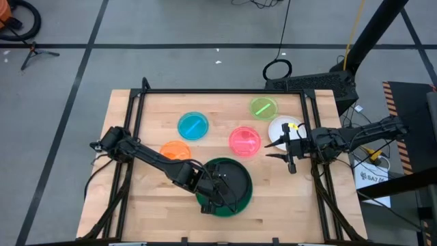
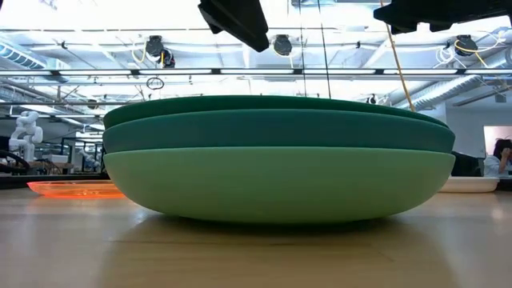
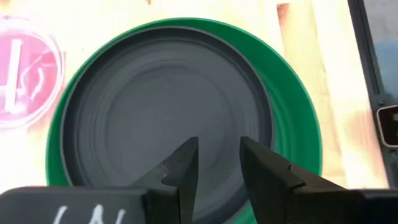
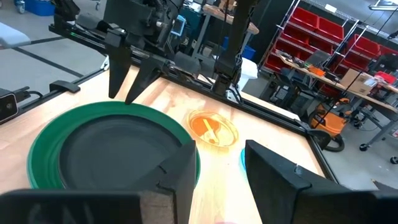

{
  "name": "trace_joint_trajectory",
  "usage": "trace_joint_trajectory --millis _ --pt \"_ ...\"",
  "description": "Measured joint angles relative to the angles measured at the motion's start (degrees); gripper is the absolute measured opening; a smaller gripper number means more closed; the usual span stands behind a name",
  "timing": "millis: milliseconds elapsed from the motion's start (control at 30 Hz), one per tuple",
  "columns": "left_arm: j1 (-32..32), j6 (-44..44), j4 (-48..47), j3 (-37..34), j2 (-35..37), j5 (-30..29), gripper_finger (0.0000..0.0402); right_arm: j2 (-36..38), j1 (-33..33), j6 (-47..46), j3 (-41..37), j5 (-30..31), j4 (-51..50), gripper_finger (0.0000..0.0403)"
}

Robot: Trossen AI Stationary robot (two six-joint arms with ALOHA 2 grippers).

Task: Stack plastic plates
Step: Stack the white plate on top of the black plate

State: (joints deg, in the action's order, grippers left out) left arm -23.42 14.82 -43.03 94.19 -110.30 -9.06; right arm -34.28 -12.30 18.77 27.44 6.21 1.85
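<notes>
Left wrist view: left gripper (image 3: 219,155) parted, empty, above black plate (image 3: 155,99).

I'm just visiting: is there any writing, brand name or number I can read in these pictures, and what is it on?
"BAY": first word on a white sheet, low on the right of the high view; the rest is too small to read.
White handwritten marks on the body of the left gripper: cut off by the picture's edge, unreadable.
The pink plate and the other plates: no words that I can make out.
</notes>
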Motion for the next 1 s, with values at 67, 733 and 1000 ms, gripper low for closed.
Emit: trace_joint_trajectory --millis 67,733,1000 --pt "0.19 -1.04 0.00 0.00 0.00 -0.02 0.0124 -0.02 -0.01 -0.42 0.00 0.29 0.00 0.0130" --pt "4.81 -18.89 -9.24 -5.07 5.53 -0.98 0.0124 -0.12 0.01 -16.97 0.00 15.18 -4.55 0.0130" --pt "7.92 -20.18 10.80 -27.33 18.30 1.60 0.0124 -2.09 -0.01 -23.19 0.00 20.78 -4.18 0.0130"
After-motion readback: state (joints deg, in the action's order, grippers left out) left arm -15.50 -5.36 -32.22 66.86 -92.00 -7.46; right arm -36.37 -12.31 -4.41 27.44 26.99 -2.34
